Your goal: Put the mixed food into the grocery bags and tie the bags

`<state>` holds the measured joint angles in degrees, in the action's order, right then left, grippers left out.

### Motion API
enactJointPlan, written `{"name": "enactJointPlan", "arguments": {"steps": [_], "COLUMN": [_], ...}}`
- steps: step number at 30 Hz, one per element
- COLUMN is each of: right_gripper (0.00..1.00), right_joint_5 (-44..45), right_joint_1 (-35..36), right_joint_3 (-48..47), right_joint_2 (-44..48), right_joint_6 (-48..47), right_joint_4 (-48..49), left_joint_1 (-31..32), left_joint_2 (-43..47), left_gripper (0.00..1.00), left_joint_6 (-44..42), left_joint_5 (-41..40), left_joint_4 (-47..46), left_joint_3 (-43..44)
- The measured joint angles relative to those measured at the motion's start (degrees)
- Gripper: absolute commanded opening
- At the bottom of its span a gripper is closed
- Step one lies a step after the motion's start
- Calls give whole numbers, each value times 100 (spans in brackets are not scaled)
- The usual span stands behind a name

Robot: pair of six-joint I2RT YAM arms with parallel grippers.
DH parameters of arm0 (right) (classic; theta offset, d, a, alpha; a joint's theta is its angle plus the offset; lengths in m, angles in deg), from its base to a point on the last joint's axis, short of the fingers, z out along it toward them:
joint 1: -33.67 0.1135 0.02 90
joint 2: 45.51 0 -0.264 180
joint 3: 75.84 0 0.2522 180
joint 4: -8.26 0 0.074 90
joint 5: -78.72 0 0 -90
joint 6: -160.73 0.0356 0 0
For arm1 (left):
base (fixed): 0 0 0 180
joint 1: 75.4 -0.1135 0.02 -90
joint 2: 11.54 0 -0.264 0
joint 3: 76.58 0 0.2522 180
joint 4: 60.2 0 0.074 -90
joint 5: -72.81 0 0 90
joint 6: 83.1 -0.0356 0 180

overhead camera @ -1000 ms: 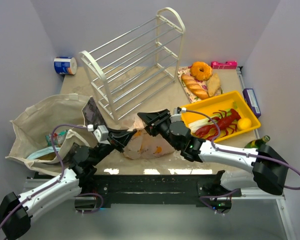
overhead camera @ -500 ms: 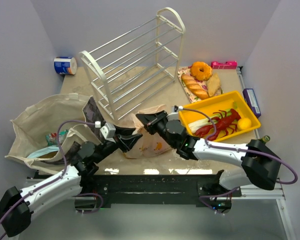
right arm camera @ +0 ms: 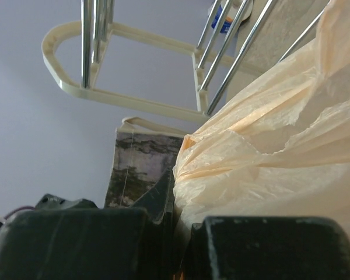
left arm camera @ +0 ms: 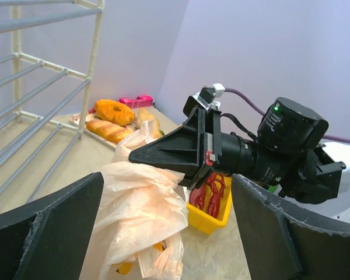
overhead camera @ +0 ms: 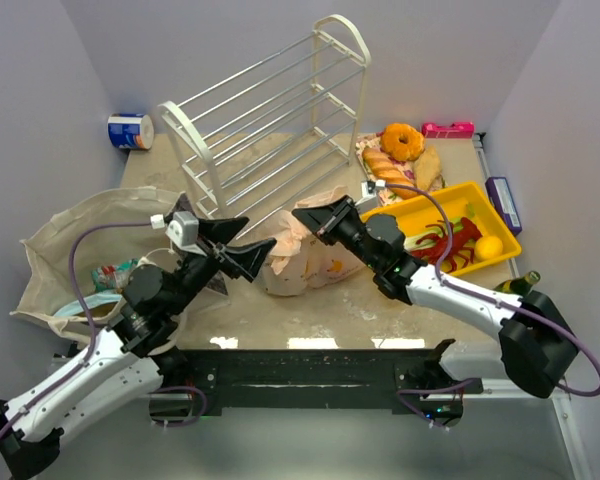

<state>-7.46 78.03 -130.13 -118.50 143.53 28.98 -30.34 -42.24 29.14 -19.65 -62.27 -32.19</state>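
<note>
Peach-pink plastic bag (overhead camera: 302, 265) sits at the centre of the bench (overhead camera: 380, 300), with its top raised. The right tool (overhead camera: 302, 213) is clenched on the bag's upper edge, at its 12 o'clock. The left tool (overhead camera: 261, 231) is released, fingers wide apart, just beside the bag at 9 o'clock. The beige cloth tote (overhead camera: 70, 235) lies further out at 9 o'clock.
</note>
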Motion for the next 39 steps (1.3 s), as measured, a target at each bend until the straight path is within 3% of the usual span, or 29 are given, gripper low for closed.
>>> {"name": "enactJointPlan", "arguments": {"steps": [6, 10, 17, 25, 31, 39], "right_gripper": [0, 0, 0, 0, 0, 0], "right_joint_5": [-1058, -1930, -2887, -3501, -3794, -4009], "right_joint_1": [-289, -501, -662, -791, -894, -914], "right_joint_3": [-236, -557, -702, -708, -713, -713], "right_joint_2": [-68, -164, -160, -162, -162, -160], "right_joint_6": [-435, -852, -1366, -1709, -1932, -1974], "right_joint_4": [-66, -365, -809, -1091, -1294, -1307], "left_joint_1": [-9, -72, -118, -118, -118, -120], "left_joint_2": [-719, -1036, -1556, -1530, -1025, -1670], "left_gripper": [89, 85, 62, 71, 70, 68], "left_joint_6": [227, 334, 522, 424, 61, -299], "left_joint_5": [-173, -203, 291, 680, 619, 922], "left_joint_4": [337, 210, -907, -1499, -1469, -1582], "left_joint_3": [225, -146, -852, -1161, -1139, -999]}}
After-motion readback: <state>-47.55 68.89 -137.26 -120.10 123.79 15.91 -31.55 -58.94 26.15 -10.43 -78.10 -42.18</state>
